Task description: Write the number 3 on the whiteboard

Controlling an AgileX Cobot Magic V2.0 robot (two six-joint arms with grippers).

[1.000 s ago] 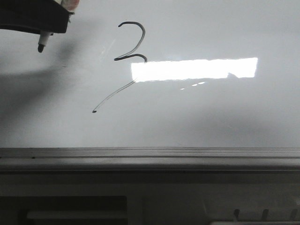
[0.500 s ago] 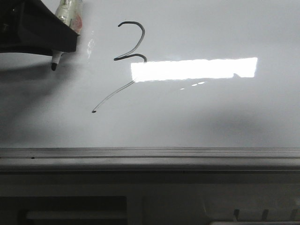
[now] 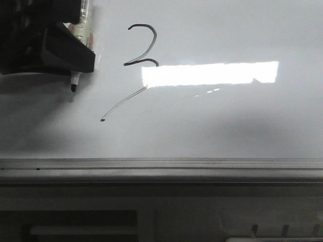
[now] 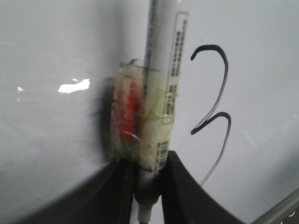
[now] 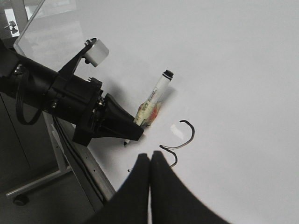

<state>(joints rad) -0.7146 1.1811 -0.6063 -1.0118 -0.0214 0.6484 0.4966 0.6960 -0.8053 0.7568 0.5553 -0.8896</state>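
The number 3 [image 3: 143,48] is drawn in black on the whiteboard [image 3: 227,126], its long tail ending in a dot low on the left. It also shows in the left wrist view [image 4: 219,107] and the right wrist view [image 5: 180,144]. My left gripper [image 3: 75,65] is shut on a white marker pen [image 4: 161,93] wrapped in tape, left of the 3, with the tip [image 3: 74,87] close to the board. My right gripper [image 5: 150,161] is shut and empty, above the board near the 3.
A grey metal edge rail [image 3: 161,169] runs along the board's near side. A bright rectangular light reflection [image 3: 209,74] lies right of the 3. The left arm [image 5: 51,93] reaches over the board's edge.
My left gripper with the marker has moved right and toward the near edge, closer to the 3. The drawn 3 is unchanged.
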